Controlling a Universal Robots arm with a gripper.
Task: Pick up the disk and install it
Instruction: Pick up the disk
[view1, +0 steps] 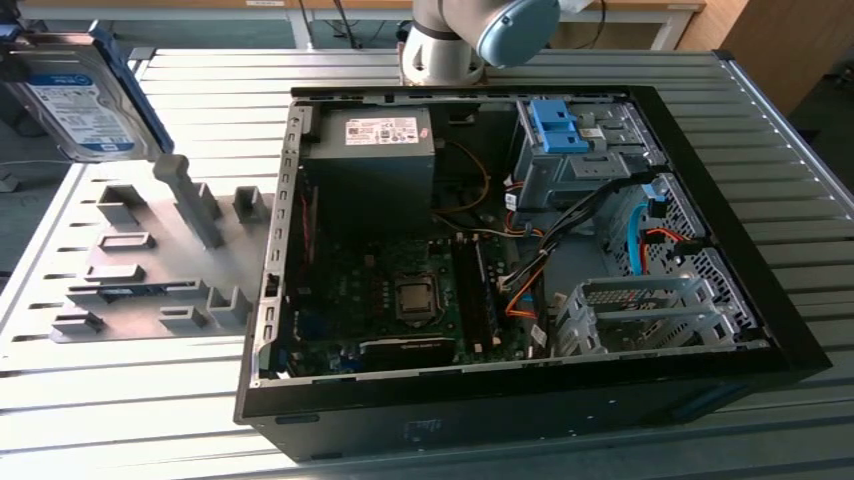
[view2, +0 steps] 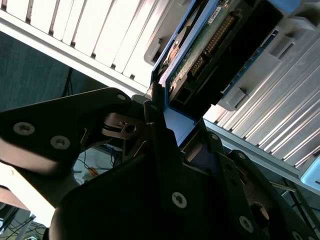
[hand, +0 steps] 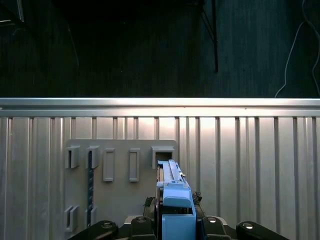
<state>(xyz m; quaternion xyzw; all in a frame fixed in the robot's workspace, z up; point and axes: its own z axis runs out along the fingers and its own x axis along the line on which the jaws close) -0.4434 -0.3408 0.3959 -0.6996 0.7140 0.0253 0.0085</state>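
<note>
The disk (view1: 74, 105), a silver drive with a blue-and-white label in a blue carrier frame, hangs tilted in the air at the exterior view's far left, above the grey fixture plate (view1: 134, 270). In the first wrist view the disk (hand: 174, 192) shows edge-on, and my gripper (hand: 175, 222) clamps the carrier from both sides. The second wrist view shows the disk's green circuit-board underside (view2: 207, 42) and the blue carrier rising out of my gripper (view2: 167, 120). Its black fingers (view2: 157, 125) are shut on the carrier.
An open computer case (view1: 781, 300) lies on the slatted metal table (view1: 200, 420), to the exterior view's right of the fixture plate. Inside are a motherboard, a power supply (view1: 374, 150), cables, a blue-tabbed drive bay (view1: 561, 125) and a grey cage (view1: 641, 310). The arm's base (view1: 461, 30) stands behind the case.
</note>
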